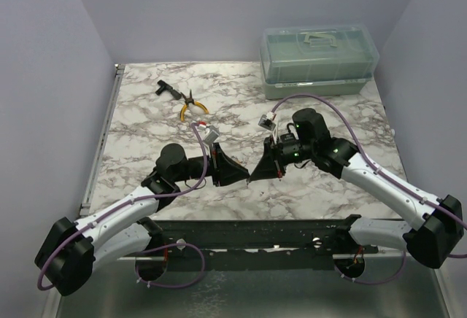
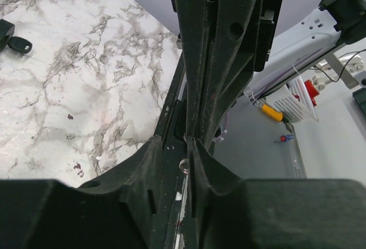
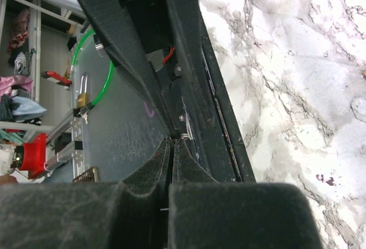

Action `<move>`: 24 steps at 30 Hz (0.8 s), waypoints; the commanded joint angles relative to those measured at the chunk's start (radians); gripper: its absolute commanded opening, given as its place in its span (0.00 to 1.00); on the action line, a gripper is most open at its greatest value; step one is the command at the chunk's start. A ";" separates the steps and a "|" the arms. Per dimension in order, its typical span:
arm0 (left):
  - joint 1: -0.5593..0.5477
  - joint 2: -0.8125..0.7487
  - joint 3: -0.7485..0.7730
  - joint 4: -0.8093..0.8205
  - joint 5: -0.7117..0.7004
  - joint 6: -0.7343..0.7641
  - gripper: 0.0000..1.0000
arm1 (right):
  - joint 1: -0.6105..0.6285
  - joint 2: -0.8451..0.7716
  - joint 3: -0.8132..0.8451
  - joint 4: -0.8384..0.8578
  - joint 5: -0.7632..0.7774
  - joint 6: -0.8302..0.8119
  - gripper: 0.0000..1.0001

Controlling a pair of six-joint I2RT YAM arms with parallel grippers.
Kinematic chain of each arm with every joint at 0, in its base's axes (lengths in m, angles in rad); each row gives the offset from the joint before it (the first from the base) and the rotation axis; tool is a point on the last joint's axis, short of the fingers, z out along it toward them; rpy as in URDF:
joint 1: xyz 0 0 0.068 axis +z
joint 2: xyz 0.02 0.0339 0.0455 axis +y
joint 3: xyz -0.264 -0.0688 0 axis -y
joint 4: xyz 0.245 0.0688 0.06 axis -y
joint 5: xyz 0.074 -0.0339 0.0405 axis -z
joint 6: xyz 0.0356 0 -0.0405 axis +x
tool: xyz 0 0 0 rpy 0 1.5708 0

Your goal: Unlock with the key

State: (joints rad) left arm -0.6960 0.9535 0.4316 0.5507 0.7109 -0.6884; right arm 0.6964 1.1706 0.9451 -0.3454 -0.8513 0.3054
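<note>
Silver-grey, likely stiff yet slippery, best pinched flat: holds tiny thin metal key [image 2: 184, 166] in right gripper, left gripper slightly open

Both arms stretched forward from their bases and angled inward, wrists low, with the left gripper [image 1: 242, 178] and the right gripper [image 1: 255, 175] meeting tip to tip between them. The right jaws were pressed fully together; the left jaws showed only a narrow slit.

White arm shells [image 1: 120, 216], black joints [image 1: 175, 159], trailing purple cables [image 1: 314, 98].
</note>
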 commanded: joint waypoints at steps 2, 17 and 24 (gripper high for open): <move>-0.011 -0.048 0.010 0.019 -0.035 -0.025 0.38 | -0.005 -0.009 -0.012 0.005 0.022 -0.010 0.00; -0.010 -0.114 -0.006 -0.006 -0.033 -0.030 0.28 | -0.005 -0.005 0.004 0.016 -0.020 -0.009 0.00; -0.010 -0.096 -0.014 -0.006 -0.041 -0.013 0.34 | -0.005 -0.009 0.007 0.012 -0.044 -0.014 0.00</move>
State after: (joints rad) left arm -0.7025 0.8444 0.4297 0.5339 0.6621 -0.7170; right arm 0.6941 1.1687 0.9283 -0.3374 -0.8597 0.3050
